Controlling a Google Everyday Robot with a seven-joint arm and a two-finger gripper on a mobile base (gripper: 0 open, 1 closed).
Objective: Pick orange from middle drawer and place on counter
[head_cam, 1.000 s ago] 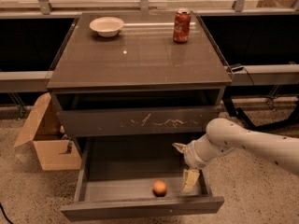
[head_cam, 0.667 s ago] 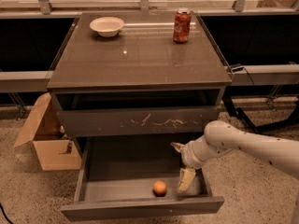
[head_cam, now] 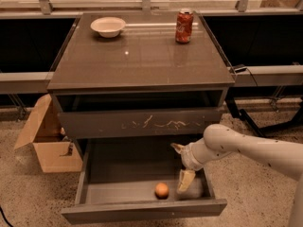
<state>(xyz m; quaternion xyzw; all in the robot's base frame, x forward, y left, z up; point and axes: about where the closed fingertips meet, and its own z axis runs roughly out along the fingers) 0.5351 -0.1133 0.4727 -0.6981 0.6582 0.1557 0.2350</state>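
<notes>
Orange (head_cam: 161, 189) is sitting near the front of the open middle drawer (head_cam: 123, 167), on its grey floor. Up top, the surface (head_cam: 142, 60) carries a white bowl (head_cam: 108, 26) and a red soda can (head_cam: 184, 26). The pincer (head_cam: 180, 169) is down in the drawer just right of the orange, with its fingers apart and not touching it.

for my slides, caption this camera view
Robot's gripper in the open grey middle drawer, beside the small round orange fruit

White arm (head_cam: 246, 148); cream-seeming hand (head_cam: 185, 179) in drawer (head_cam: 142, 211).
</notes>
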